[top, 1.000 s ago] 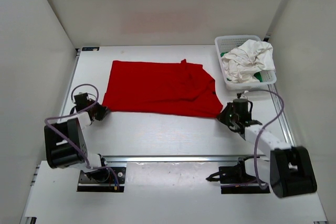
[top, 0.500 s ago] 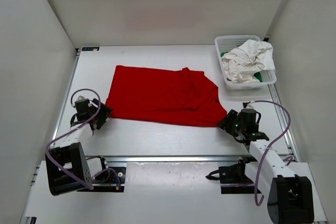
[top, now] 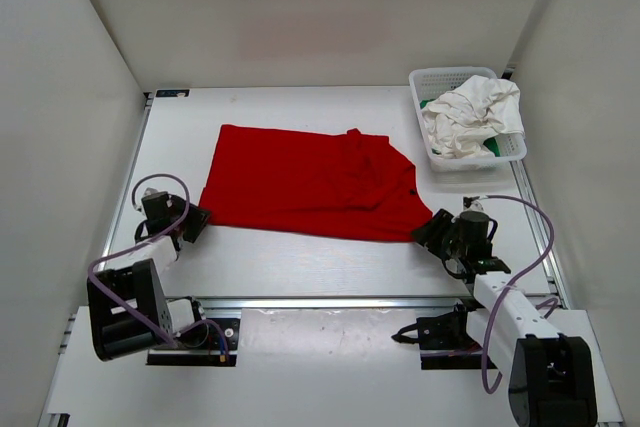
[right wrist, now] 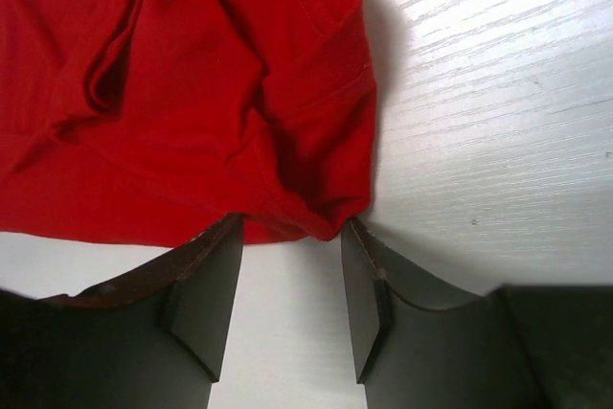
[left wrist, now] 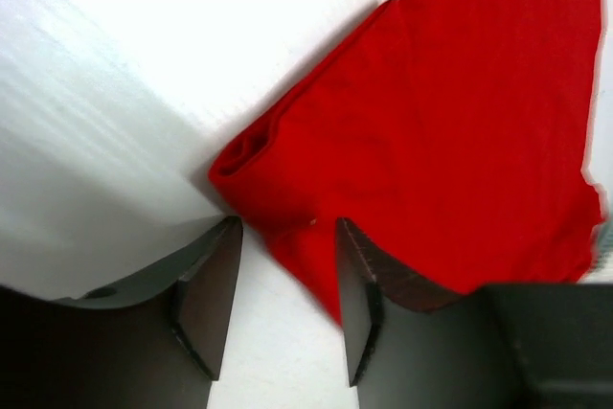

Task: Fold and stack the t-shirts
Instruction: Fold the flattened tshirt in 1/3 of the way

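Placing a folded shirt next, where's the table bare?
Bare: the far strip between red t-shirt and back wall; the near strip between its hem and the rail. Crowded: the basket corner; left claw and right claw at the hem's ends.

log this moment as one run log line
red t-shirt: spread on table | left gripper: open at near left corner | right gripper: open at near right corner | white t-shirt: crumpled in basket

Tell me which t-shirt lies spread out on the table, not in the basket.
The red t-shirt: it alone lies spread on the table; the white t-shirt and green t-shirt sit crumpled in the basket.
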`<state>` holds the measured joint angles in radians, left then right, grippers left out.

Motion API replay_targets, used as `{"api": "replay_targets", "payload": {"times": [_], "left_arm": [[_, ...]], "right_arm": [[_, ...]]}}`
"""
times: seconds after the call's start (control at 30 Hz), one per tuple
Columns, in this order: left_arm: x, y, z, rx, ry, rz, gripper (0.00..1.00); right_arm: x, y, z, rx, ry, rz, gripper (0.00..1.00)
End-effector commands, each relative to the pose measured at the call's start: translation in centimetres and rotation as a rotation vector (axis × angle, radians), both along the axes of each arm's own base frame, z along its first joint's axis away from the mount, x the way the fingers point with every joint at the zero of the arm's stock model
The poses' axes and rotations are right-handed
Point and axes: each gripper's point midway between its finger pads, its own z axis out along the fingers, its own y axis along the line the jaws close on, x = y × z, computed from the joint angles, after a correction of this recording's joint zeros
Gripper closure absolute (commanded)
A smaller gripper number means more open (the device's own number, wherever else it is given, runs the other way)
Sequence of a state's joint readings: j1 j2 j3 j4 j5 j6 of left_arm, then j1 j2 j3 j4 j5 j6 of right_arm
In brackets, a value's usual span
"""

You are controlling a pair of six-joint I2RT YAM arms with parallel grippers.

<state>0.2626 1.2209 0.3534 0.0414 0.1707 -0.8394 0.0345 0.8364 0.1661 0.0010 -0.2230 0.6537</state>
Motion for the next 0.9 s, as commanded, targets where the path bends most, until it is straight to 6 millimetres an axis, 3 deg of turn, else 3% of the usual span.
{"api": "replay_targets", "payload": {"times": [0.0, 0.13, 0.17, 0.23, 0.37, 0.47, 0.63, 0.73, 0.8, 0.87], "left_arm": [[-1.1, -0.6, -2.0, -0.050, 0.064, 0.009, 0.54], [-0.6, -0.6, -2.0, -0.050, 0.065, 0.003, 0.78], [-0.3, -0.4, -1.9, -0.045, 0.056, 0.002, 0.81], [0.0, -0.6, -1.7, -0.050, 0.053, -0.013, 0.98], [0.8, -0.2, -1.2, -0.022, 0.031, -0.011, 1.00], [1.0, -0.6, -0.9, -0.007, 0.015, -0.034, 1.00], [2.0, -0.2, 0.5, 0.014, -0.047, -0.028, 1.00], [3.2, 0.3, 3.1, 0.032, -0.105, -0.042, 1.00], [5.3, 0.0, 7.2, 0.062, -0.209, -0.093, 1.00], [6.7, -1.6, 11.2, 0.055, -0.302, -0.183, 1.00]], "right_arm": [[-0.8, -0.7, -1.4, 0.007, 0.047, -0.034, 0.55], [0.4, -1.1, -0.6, 0.026, 0.009, -0.046, 0.54], [0.1, -1.0, -1.2, 0.014, 0.032, -0.037, 0.53], [0.6, -0.8, -1.2, 0.012, 0.025, -0.035, 0.54], [0.5, -0.6, -2.2, 0.032, 0.061, -0.049, 0.58], [0.6, -0.3, -2.5, 0.027, 0.075, -0.045, 0.68], [2.4, -0.8, -1.1, 0.008, 0.018, -0.059, 0.96], [3.0, -0.4, 0.2, -0.035, 0.002, -0.036, 1.00], [3.9, -0.2, 3.3, -0.073, -0.069, -0.029, 1.00], [4.0, -0.4, 6.0, -0.103, -0.104, -0.039, 1.00]]}}
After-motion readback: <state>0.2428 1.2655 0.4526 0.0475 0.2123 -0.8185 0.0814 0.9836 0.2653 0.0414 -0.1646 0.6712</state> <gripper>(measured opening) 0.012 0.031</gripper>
